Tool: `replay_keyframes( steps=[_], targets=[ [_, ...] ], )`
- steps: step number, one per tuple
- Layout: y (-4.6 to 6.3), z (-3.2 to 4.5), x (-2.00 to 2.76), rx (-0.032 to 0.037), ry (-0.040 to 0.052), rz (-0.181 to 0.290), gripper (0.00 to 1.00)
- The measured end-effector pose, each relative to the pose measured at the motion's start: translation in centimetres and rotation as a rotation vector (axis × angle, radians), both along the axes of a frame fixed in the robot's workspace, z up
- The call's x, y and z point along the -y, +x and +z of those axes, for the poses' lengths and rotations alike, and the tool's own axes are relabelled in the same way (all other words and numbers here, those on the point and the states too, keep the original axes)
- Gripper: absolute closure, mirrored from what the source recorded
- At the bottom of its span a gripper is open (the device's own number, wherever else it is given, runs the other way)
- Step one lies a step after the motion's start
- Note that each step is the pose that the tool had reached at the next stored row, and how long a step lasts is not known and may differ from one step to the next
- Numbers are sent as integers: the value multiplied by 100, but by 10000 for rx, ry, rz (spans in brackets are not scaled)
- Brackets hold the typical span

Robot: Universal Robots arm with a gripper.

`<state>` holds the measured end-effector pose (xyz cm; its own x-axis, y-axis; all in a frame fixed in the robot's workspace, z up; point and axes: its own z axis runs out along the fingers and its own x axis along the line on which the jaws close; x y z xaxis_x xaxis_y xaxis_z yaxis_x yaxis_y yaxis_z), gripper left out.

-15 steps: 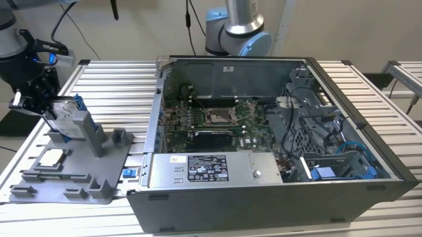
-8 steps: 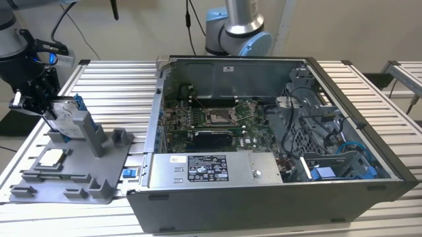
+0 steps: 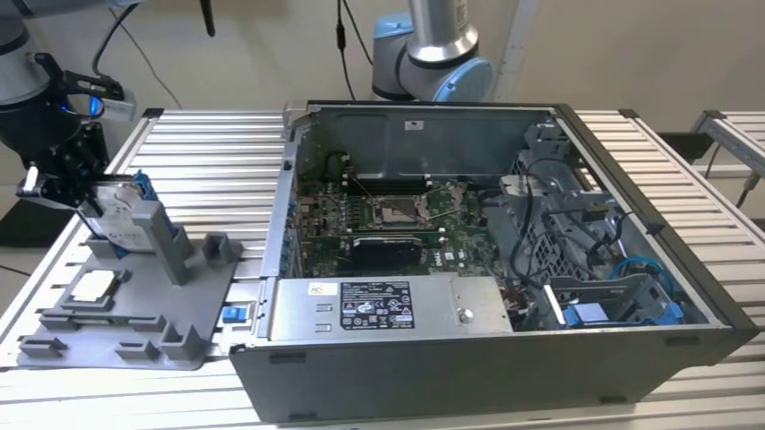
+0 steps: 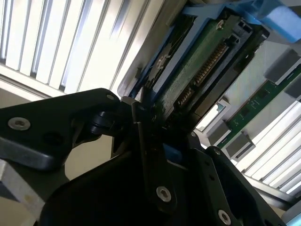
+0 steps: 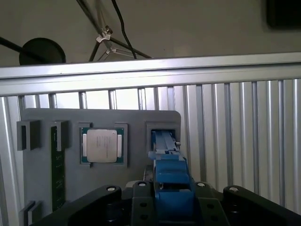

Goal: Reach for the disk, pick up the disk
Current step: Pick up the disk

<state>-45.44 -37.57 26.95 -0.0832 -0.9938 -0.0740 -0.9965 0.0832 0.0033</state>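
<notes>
In the exterior view the hand clamps the upright disk, slotted in a grey tray. The first wrist view shows a chip seated in that tray's recess.

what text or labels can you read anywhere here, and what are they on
No text can be read.
Power supply box: label print too small.
Disk: white label, print too small.
Chip: no legible marking on its top.
Small sticker inside the computer case: too blurred.
</notes>
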Motion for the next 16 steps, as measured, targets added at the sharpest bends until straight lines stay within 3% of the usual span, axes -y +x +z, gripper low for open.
replay_keyframes(
  steps=[6, 16],
  targets=[
    [0, 34, 0, -1, 0, 0, 100],
    [0, 176, 0, -1, -1, 0, 100]
  ],
)
